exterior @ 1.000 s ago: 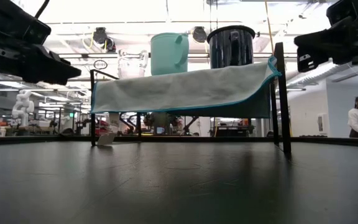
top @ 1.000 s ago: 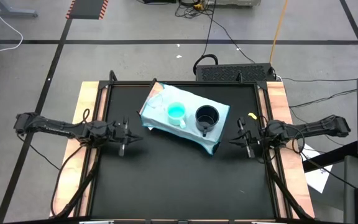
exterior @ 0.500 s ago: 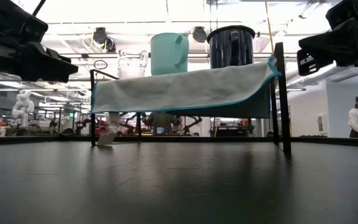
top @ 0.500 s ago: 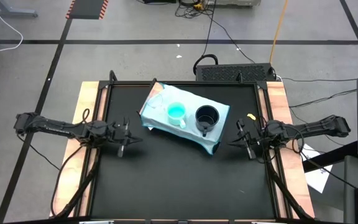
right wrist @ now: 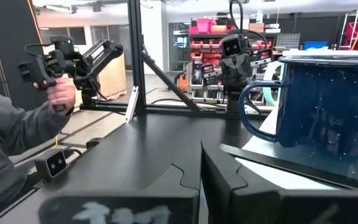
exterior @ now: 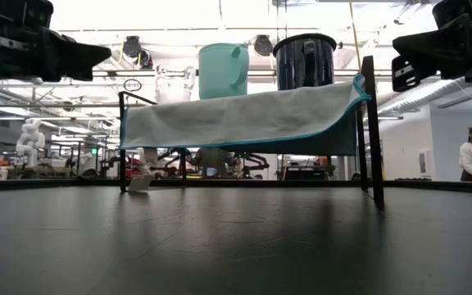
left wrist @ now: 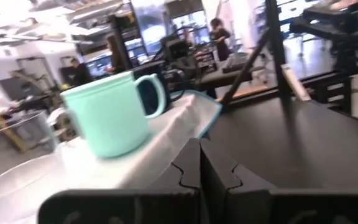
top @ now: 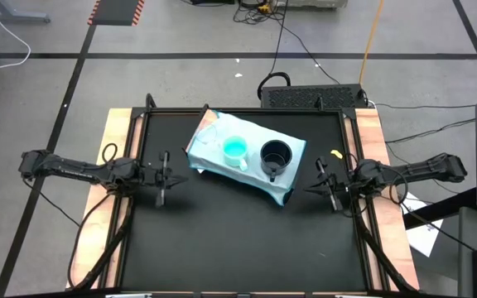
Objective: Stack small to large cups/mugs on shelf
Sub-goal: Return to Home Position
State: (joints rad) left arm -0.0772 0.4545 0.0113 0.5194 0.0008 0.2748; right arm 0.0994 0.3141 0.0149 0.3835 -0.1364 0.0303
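Observation:
The shelf (top: 292, 149) is a raised frame under a light blue cloth at the table's far middle. On it three cups stand on their bases. The teal mug (top: 235, 149) is in the middle, the black mug (top: 275, 154) to its right, and the clear glass cup (exterior: 170, 86) to the teal mug's left. The glass cup also shows in the left wrist view (left wrist: 20, 134). My left gripper (top: 162, 178) is shut and empty, left of the shelf and near its top height (exterior: 97, 53). My right gripper (top: 325, 184) is shut and empty, right of the shelf.
The shelf stands on thin black legs (exterior: 370, 131), with open space under it. Bare black tabletop (top: 238, 240) lies in front of the shelf. A small yellow bit (top: 335, 155) lies at the right. A person's hand with a controller (right wrist: 58, 93) shows beyond the table.
My left gripper has gone up, still shut. The cups and the shelf have stayed where they were.

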